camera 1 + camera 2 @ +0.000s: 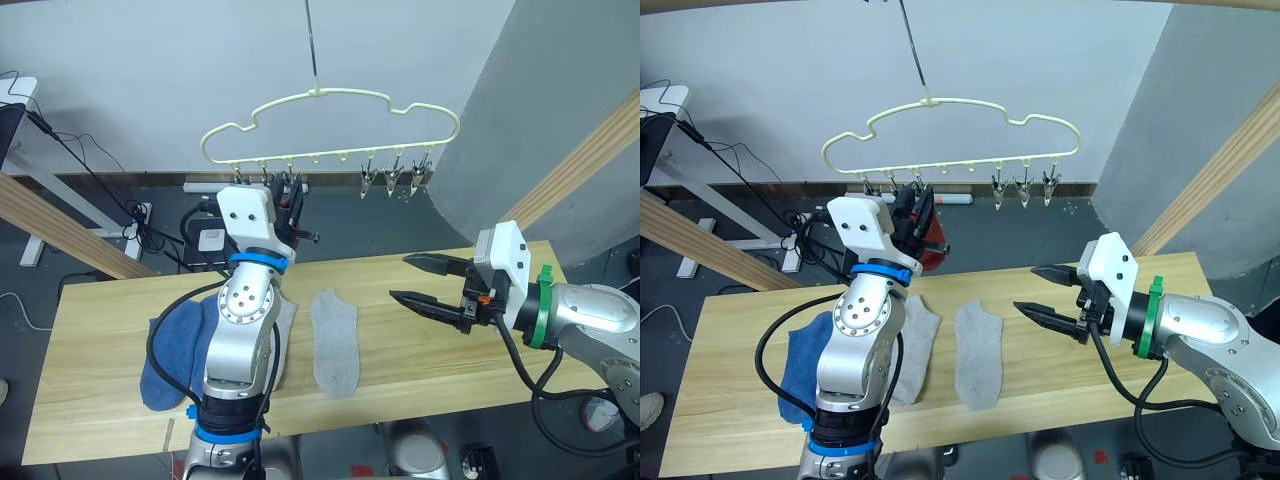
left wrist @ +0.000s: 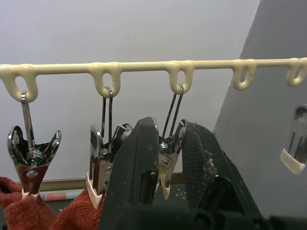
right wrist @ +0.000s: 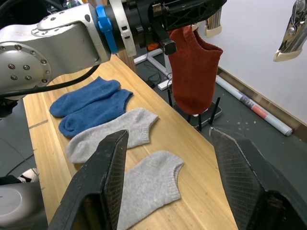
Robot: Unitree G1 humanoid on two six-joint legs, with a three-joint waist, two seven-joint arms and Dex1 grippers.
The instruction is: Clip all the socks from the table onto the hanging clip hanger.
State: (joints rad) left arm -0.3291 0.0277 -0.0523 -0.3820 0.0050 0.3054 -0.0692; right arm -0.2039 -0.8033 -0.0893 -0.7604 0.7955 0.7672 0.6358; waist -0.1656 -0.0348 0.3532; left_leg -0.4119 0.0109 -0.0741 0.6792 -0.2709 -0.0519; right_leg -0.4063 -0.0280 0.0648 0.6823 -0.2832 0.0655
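Observation:
The pale wire clip hanger (image 1: 318, 92) hangs over the far edge of the table (image 1: 450, 350). My left gripper (image 2: 168, 127) is raised to its bar, with its fingers shut on the third clip (image 2: 164, 179) from the left end. Rust red socks (image 2: 72, 215) hang from the two clips beside it, and one of them (image 3: 192, 76) dangles behind the table. Two blue socks (image 1: 175, 350) lie at the left of the table. One grey sock (image 1: 335, 340) lies in the middle, another (image 1: 287, 320) partly behind my left arm. My right gripper (image 1: 400, 277) hovers open above the table's right part, holding nothing.
Three bare clips (image 1: 390, 178) hang at the hanger's right end. Slanted wooden poles stand at the left (image 1: 60, 230) and right (image 1: 580, 165). Cables and a power strip (image 1: 140, 215) lie on the floor behind the table.

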